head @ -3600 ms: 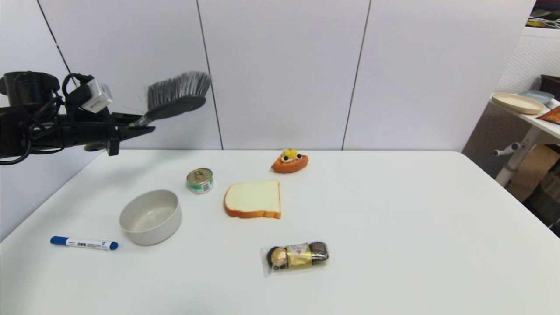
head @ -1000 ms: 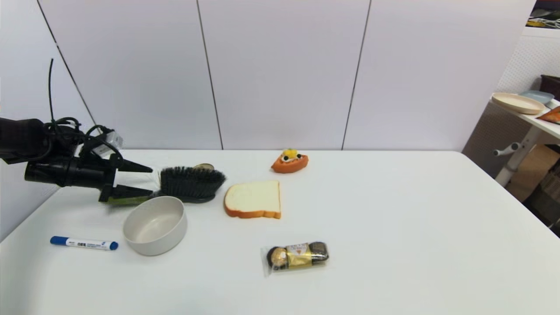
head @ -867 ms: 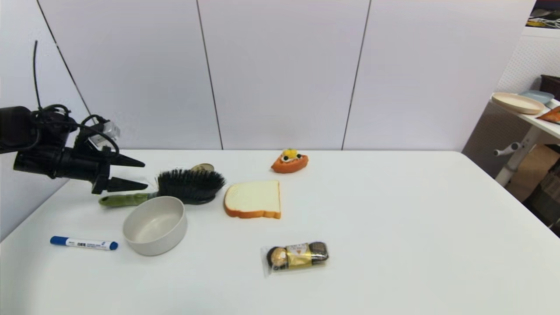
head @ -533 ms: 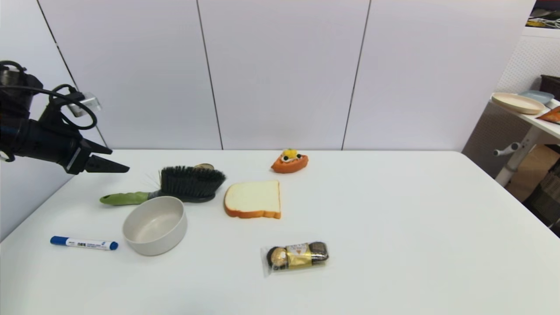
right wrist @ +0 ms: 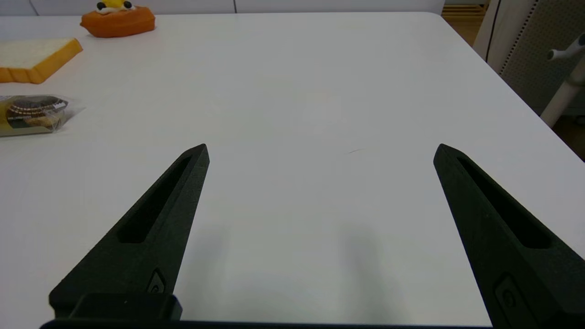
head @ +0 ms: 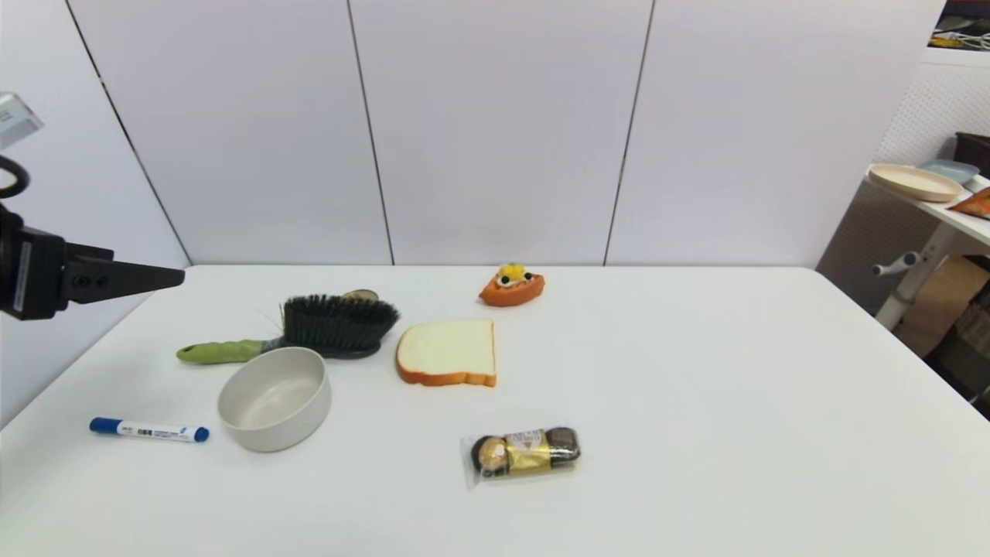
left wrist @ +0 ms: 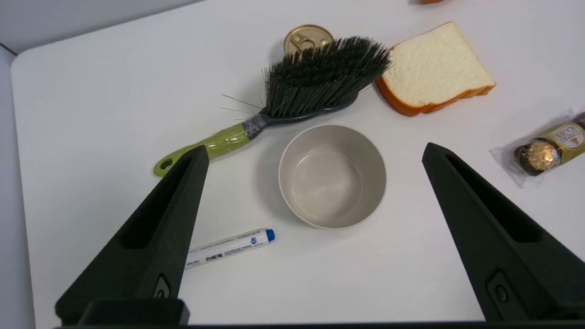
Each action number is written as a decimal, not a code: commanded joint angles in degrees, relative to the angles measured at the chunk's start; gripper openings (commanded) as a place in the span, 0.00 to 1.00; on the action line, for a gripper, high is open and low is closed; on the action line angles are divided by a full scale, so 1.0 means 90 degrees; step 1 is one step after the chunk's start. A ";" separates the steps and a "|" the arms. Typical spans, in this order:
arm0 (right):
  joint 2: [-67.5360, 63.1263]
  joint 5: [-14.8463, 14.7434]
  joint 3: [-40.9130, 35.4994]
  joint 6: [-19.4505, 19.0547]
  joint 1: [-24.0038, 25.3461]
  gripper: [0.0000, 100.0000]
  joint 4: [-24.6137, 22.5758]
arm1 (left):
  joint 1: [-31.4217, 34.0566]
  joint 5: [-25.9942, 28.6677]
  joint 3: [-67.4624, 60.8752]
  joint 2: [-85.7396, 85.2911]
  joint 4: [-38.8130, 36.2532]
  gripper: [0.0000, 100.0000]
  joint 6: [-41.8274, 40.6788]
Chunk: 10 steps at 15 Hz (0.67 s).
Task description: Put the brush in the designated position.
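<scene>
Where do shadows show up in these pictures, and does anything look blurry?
Left wrist view: the bowl and brush cast soft shadows on the table; all sharp. Right wrist view: two faint shadows under the open right claw. Head view: soft shadows under the bread; the left claw is crisp at the edge.

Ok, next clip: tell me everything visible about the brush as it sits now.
The brush lies free on the white table, on its dark oval back with the dense black-grey bristles up. Its lime-green handle, with a hanging hole at the end, points toward the robot's left. It lies between the tin can behind it and the beige bowl in front; contact with either is unclear. The bread slice lies off its head end. The left gripper is open above it.
</scene>
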State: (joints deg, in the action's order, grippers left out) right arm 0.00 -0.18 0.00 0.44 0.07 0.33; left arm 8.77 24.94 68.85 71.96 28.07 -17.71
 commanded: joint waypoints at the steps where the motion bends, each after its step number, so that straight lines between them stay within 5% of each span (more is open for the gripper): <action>1: -0.0010 0.0001 -0.0010 0.0000 0.0002 1.00 0.0002 | -0.0554 -0.1267 -0.2426 -0.2888 -0.1811 1.00 0.0650; 10: -0.0010 0.0001 -0.0010 0.0000 0.0002 1.00 0.0002 | -0.0915 -0.1834 -0.5990 -0.7175 -0.2231 1.00 0.1372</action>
State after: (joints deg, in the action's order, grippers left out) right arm 0.00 -0.18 0.00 0.44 0.07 0.35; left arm 3.17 11.96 24.05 21.08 8.18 -6.94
